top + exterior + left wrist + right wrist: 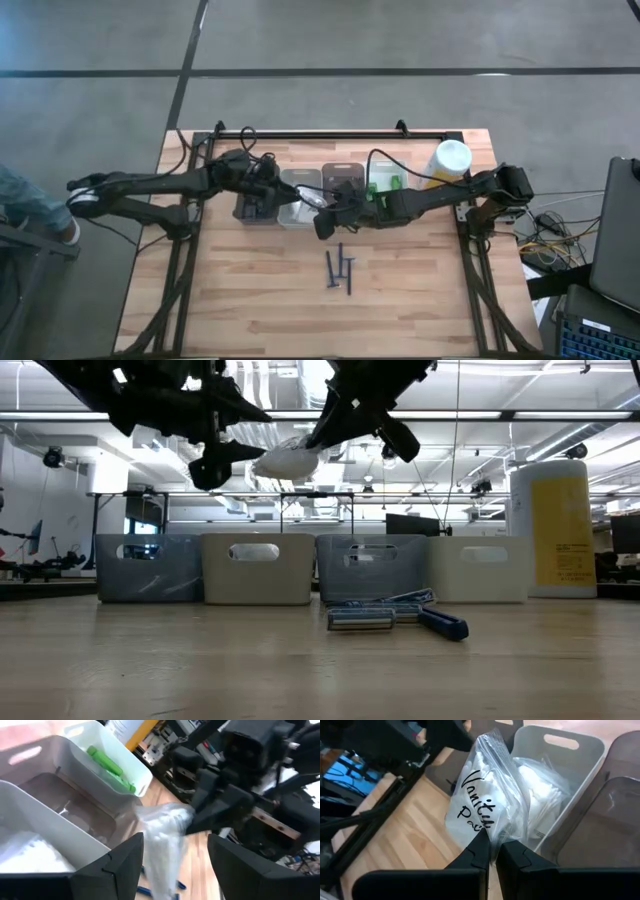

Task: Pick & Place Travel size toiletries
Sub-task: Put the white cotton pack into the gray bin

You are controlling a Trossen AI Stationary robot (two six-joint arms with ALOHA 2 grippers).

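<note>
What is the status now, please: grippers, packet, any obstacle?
Right gripper shut on plastic-wrapped packet, held above white bin. Left gripper open, facing the packet. Nothing in the way.

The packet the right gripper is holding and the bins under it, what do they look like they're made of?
The packet, pinched in the shut right gripper, looks like thin clear plastic film: wrinkled, glossy, white contents showing through. The bins look like rigid moulded plastic, smooth and matte, with cut-out handles.

bins (260, 568): four in a row | yellow canister (560, 532): right of bins | table (240, 300): wood
</note>
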